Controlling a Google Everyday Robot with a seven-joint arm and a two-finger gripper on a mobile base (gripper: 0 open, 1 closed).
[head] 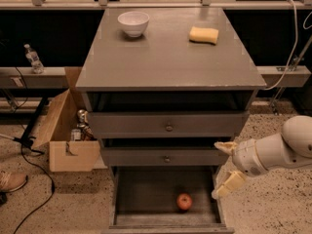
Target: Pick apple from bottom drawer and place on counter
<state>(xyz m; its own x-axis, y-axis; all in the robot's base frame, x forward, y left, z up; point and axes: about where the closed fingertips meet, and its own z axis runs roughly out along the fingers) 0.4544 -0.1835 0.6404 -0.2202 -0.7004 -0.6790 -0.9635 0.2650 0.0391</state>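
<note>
1. The bottom drawer [146, 194] stood pulled open. The apple [184, 202] lay on its floor, right of centre and towards the front.
2. The pincer [225, 167] hung at the drawer's right wall, apart from the apple, with its two fingers spread wide and nothing between them. The white arm [278, 150] reached in from the right.
3. The bench [165, 62] carried a white bowl [133, 23] and a yellow sponge [204, 34], well apart. An open cardboard box [68, 145] stood on the floor left of the cabinet.
</note>
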